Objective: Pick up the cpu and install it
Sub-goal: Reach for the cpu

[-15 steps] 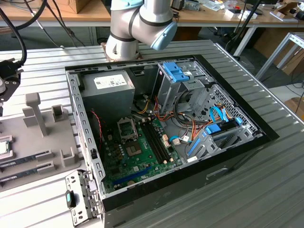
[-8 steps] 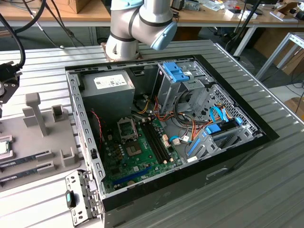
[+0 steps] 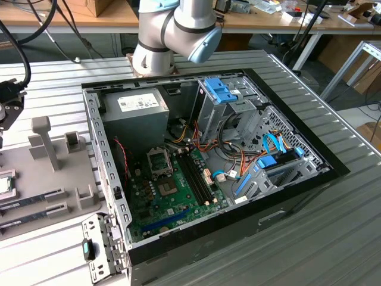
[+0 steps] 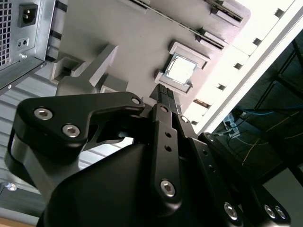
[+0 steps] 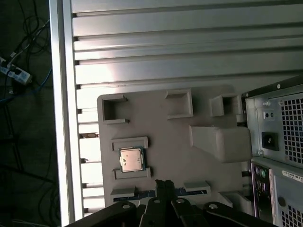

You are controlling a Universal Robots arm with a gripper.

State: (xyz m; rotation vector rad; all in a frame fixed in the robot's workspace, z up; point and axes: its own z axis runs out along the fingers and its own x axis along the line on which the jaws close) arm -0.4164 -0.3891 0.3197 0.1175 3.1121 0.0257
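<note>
The cpu (image 5: 131, 159) is a small silver square chip with a thin green rim. It lies flat in a raised holder on the grey fixture plate (image 5: 170, 132), outside the computer case. In the exterior view the cpu (image 3: 5, 184) sits at the far left edge. My gripper (image 5: 163, 183) hangs above the plate a short way from the chip, not touching it. Its black fingers (image 4: 166, 101) are pressed together with nothing between them. The green motherboard (image 3: 178, 199) lies in the open case, with its square socket (image 3: 159, 159) near the power supply.
The grey power-supply box (image 3: 134, 116) fills the case's back corner. Blue drive brackets (image 3: 219, 90) and cables stand on the exterior view's right. Grey blocks (image 3: 46, 140) and memory sticks (image 3: 33, 198) sit on the fixture plate. The case's back wall (image 5: 277, 142) stands beside the plate.
</note>
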